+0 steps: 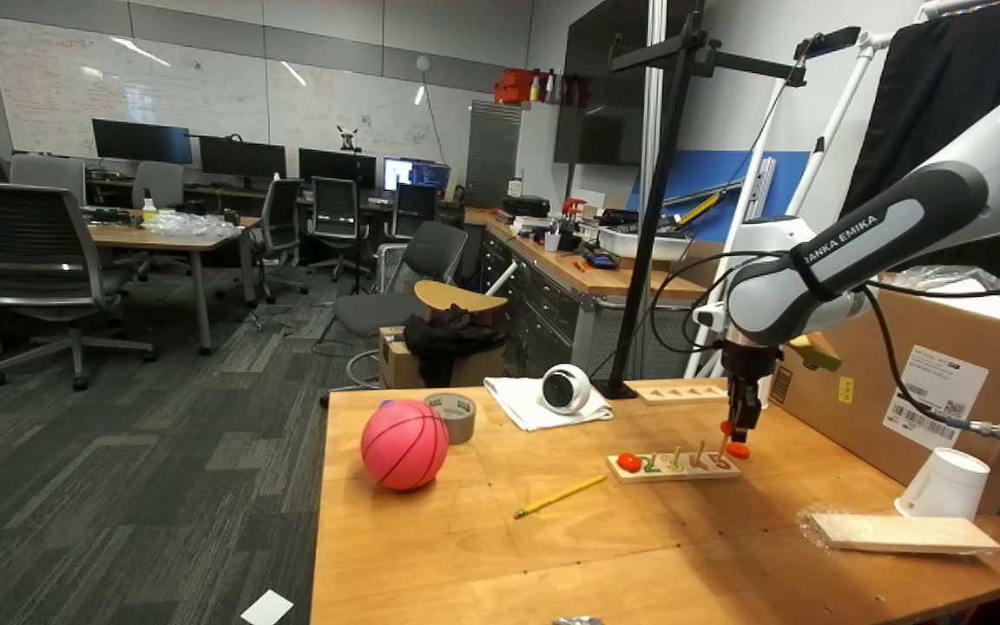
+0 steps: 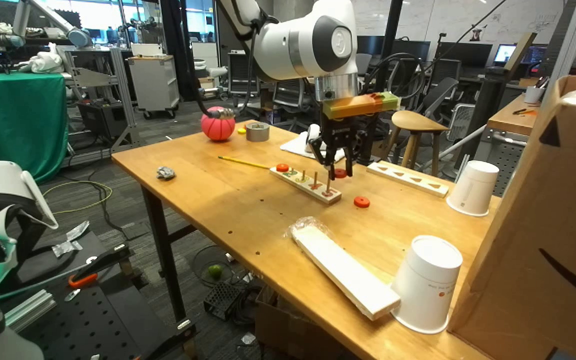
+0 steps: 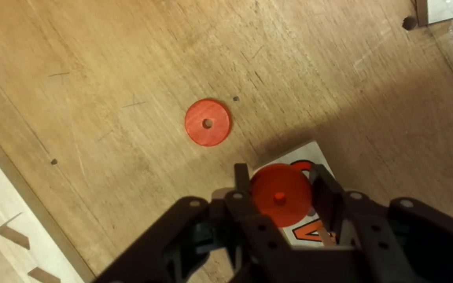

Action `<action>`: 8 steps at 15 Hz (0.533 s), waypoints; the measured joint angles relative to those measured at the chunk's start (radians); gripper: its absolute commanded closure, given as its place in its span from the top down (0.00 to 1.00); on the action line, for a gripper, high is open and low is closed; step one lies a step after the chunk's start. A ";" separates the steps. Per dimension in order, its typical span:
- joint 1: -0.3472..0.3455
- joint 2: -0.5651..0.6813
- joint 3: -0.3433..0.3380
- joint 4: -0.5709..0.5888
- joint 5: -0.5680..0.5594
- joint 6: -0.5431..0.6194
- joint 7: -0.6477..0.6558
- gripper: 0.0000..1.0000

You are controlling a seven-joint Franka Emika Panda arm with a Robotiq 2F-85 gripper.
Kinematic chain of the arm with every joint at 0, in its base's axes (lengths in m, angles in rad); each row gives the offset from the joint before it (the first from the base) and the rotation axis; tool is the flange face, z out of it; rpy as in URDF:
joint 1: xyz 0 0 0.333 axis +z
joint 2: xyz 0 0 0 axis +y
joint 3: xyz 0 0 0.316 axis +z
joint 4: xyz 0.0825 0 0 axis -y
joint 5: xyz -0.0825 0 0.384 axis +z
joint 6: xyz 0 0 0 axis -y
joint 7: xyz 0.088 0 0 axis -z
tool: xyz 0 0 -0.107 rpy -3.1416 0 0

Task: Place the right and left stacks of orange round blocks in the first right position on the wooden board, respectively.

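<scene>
Pincer (image 3: pixel 280 177) was clamped across an orange round block (image 3: pixel 280 202) above the wooden board (image 1: pixel 674 476), piece probably light, stiff, slightly slick, so opposite rim sides seemed the right hold

I'm facing a wooden table (image 1: pixel 465 555); relative to the numbered wooden board (image 1: pixel 674 476) on it: loose orange disc (image 2: pixel 361 202) near the 5 end, pencil (image 1: pixel 559 497) just beside the opposite end, pink ball (image 1: pixel 404 444) and tape roll (image 1: pixel 463 425) well beyond that. White cloth (image 1: pixel 522 404) and triangle-slot board (image 2: pixel 408 179) off one long side, crumpled grey lump (image 2: pixel 165 173) off the other. Past the 5 end: wrapped plank (image 2: pixel 344 271), two upturned cups (image 2: pixel 426 285), cardboard box (image 2: pixel 528 215).
</scene>
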 measured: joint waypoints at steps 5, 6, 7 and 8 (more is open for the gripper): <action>0.004 -0.019 0.001 -0.015 0.000 0.000 0.000 0.17; 0.004 -0.025 0.002 -0.021 0.000 0.000 0.000 0.17; 0.004 -0.031 0.003 -0.027 0.000 0.000 0.000 0.17; 0.004 -0.037 0.004 -0.034 0.000 0.000 0.000 0.17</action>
